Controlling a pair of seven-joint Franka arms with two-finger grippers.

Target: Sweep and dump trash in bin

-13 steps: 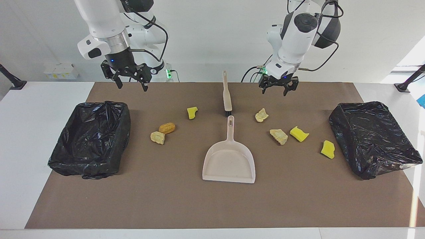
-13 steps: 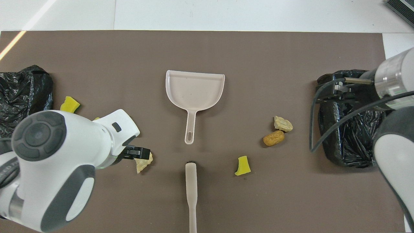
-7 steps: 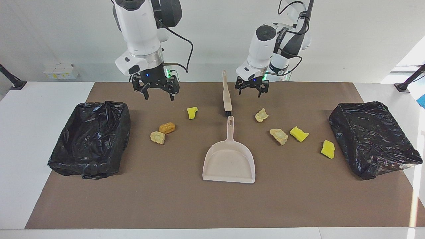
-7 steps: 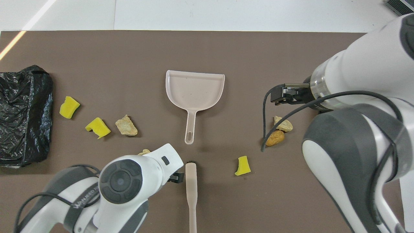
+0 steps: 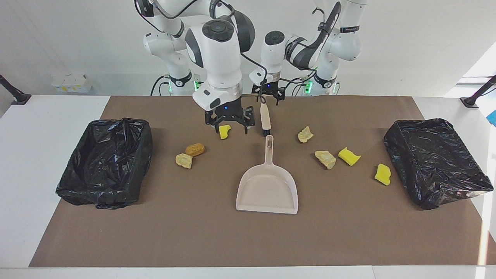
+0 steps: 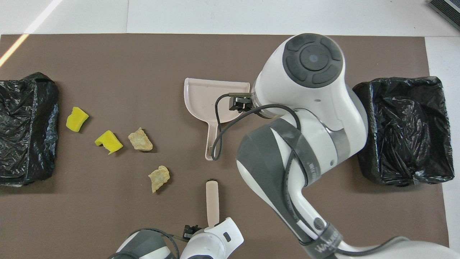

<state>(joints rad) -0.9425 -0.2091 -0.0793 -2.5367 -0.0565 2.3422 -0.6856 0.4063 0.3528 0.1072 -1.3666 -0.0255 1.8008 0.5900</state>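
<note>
Seven bits of trash lie on the brown mat: a yellow sponge chunk (image 5: 224,131), an orange-brown lump (image 5: 195,149) and a beige lump (image 5: 184,160) toward the right arm's end. Two beige lumps (image 5: 305,134) (image 5: 325,159) and two yellow chunks (image 5: 349,155) (image 5: 383,174) lie toward the left arm's end. My right gripper (image 5: 230,130) is open, high over the dustpan's edge. My left gripper (image 5: 267,101) is open over the end of the brush's handle. The brush (image 5: 265,116) lies in line with the beige dustpan (image 5: 267,188). In the overhead view the right arm hides three bits.
A black-lined bin (image 5: 139,155) stands at the right arm's end of the mat, and another (image 5: 403,151) at the left arm's end. The dustpan's handle (image 5: 269,145) points toward the robots, close to the brush's bristles.
Both arms have swung in to the middle of the table. The right gripper came partway down over the dustpan's edge. The left gripper moved to the end of the brush's handle.
</note>
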